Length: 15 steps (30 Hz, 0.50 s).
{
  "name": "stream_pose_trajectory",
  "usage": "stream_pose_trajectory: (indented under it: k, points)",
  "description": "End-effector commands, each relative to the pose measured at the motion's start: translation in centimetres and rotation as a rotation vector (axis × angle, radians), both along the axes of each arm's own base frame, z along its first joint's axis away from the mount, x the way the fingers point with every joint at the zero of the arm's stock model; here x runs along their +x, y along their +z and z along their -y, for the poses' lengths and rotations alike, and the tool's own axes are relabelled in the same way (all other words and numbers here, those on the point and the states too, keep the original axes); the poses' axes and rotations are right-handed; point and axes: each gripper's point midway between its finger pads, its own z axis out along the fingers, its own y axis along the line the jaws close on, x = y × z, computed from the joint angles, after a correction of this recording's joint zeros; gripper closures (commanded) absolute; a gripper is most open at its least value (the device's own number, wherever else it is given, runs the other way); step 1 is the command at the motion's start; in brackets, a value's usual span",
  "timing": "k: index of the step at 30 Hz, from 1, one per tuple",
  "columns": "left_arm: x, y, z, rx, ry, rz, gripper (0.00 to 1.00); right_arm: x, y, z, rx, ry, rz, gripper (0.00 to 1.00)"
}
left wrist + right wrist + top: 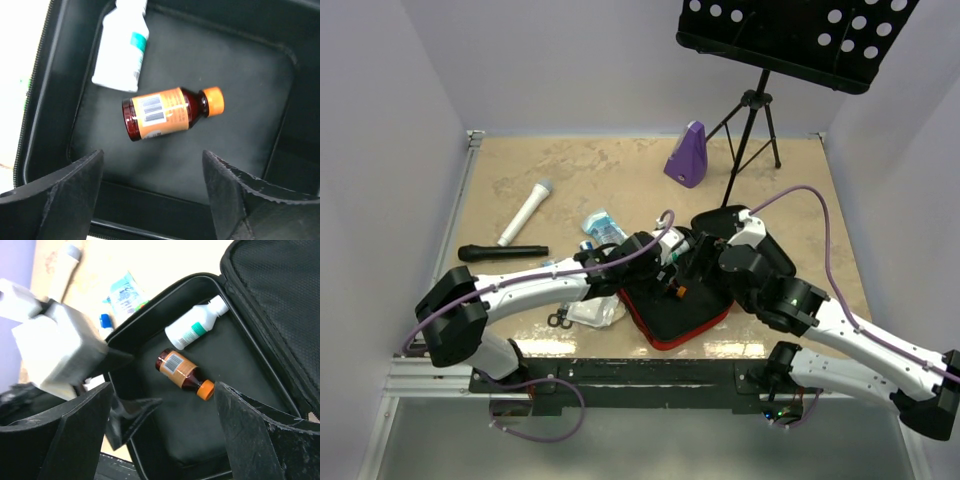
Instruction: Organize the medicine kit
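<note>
Item: medicine kit (692, 328), lying open at 6 o'clock on the desk (570, 170), between both arms. Inside we count one amber bottle (165, 114), orange cap, on its side, and one white bottle (122, 50) at its 11 o'clock. Jaws of the left gripper (152, 187) spread wide above the lining; jaws of the right gripper (160, 435) likewise apart. One purple metronome (687, 155) at the kit's 12 o'clock.
</note>
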Motion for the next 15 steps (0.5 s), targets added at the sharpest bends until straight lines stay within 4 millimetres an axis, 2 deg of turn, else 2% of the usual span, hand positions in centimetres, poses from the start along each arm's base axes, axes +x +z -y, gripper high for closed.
stream_pose_trajectory:
  k: [1, 4, 8, 15]
  points:
    - [0.8, 0.0, -0.3, 0.081, -0.107, 0.103, 0.12, -0.1, 2.0, -0.1, 0.069, 0.003, 0.046, 0.13]
    - [1.3, -0.4, 0.1, 0.095, -0.148, 0.147, 0.11, -0.4, 3.0, 0.3, 0.104, -0.001, 0.06, 0.13]
    - [1.8, -1.4, 0.9, 0.112, -0.178, 0.159, 0.11, -1.1, 5.5, 1.1, 0.184, 0.003, 0.108, 0.14]
    - [2.2, -1.7, 2.2, 0.128, -0.252, 0.213, 0.11, -1.8, 9.1, 3.2, 0.258, -0.025, 0.177, 0.14]
